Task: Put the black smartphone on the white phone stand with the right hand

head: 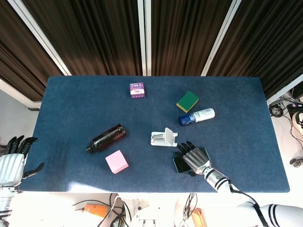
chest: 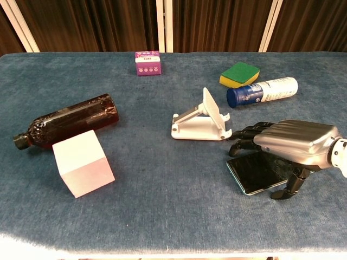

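The black smartphone [chest: 255,173] lies flat on the blue table near the front edge, to the right of the white phone stand [chest: 201,122]. My right hand [chest: 287,143] is spread over the phone's right half, fingers reaching past its far edge toward the stand, thumb down by its near edge. Whether it touches the phone I cannot tell. From the head view, the right hand [head: 195,157] covers most of the phone [head: 178,164], just below the stand [head: 164,137]. My left hand [head: 12,161] hangs off the table's left front corner, fingers apart, holding nothing.
A brown bottle [head: 106,137] lies on its side left of the stand, with a pink cube [head: 117,161] in front of it. A blue-capped white can [head: 197,116] and a green sponge [head: 188,101] sit behind the stand. At the back stands a purple box [head: 137,90].
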Available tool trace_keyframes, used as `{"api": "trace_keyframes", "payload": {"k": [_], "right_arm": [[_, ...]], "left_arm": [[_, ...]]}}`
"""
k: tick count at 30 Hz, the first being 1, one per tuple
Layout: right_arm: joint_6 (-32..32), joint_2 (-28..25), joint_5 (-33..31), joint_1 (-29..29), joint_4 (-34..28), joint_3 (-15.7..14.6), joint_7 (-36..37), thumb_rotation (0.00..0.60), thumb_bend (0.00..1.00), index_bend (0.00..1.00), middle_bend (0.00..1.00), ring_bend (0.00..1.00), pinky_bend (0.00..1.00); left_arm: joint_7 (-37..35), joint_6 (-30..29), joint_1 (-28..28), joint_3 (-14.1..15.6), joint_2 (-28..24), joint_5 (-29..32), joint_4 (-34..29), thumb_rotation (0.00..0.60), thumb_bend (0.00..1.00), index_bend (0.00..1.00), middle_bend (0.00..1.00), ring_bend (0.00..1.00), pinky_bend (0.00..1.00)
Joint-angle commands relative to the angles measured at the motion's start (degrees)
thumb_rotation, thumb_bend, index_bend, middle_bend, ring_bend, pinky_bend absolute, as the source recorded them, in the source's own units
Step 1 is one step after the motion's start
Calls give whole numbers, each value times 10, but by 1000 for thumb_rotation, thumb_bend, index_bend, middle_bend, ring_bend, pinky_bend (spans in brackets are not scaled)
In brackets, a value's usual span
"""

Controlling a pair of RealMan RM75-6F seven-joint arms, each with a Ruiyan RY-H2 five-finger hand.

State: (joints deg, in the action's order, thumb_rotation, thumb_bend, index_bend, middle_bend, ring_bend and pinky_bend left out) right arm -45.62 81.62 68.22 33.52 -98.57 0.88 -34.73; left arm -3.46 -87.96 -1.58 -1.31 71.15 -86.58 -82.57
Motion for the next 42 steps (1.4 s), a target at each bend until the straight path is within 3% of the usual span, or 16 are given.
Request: {"api": "trace_keyframes", "payload": {"k": [1, 8, 14, 22, 26, 30, 35, 39, 42], "right_arm": [[-5, -2, -3, 2, 2, -3, 6, 600, 403, 364, 7, 0, 56], [-30, -11, 8, -9, 4, -6, 57, 600, 407, 531, 54, 0, 65], [-45, -21, 46, -22, 21, -9, 141, 600, 409, 586, 111, 0, 79], [-75, -20, 108, -32, 45, -17, 214, 600, 408, 588, 175, 5, 101], [-109, -5, 162, -42, 81, -23, 294, 600, 408, 593, 311, 109, 148], [-129, 10, 199, -45, 122, -29, 363, 600, 408, 630, 471, 286, 219], [-143, 24, 225, -43, 161, -34, 408, 600, 424, 655, 503, 374, 321], [-159, 29, 251, -38, 187, -37, 448, 600, 455, 668, 512, 407, 491], [-177, 22, 270, -34, 193, -39, 487, 600, 461, 669, 513, 408, 510]], "left_arm": [[-1, 0, 0, 0, 1, 0, 1, 600, 113, 169, 162, 63, 0], [-2, 0, 1, 0, 1, 0, 2, 600, 113, 169, 162, 62, 0], [1, 3, 0, 2, 2, -1, 0, 600, 114, 169, 162, 62, 0], [8, 0, -1, 1, 0, -3, -7, 600, 113, 169, 162, 61, 0], [11, 0, -1, 1, -1, -5, -11, 600, 113, 168, 162, 61, 0], [14, 0, -2, 2, -1, -6, -13, 600, 113, 169, 162, 62, 0], [16, -1, 0, 2, -2, -6, -14, 600, 114, 169, 162, 61, 0], [15, -2, 2, 4, -3, -5, -15, 600, 114, 169, 162, 61, 0], [15, -2, 2, 4, -4, -5, -15, 600, 113, 168, 162, 61, 0]]}}
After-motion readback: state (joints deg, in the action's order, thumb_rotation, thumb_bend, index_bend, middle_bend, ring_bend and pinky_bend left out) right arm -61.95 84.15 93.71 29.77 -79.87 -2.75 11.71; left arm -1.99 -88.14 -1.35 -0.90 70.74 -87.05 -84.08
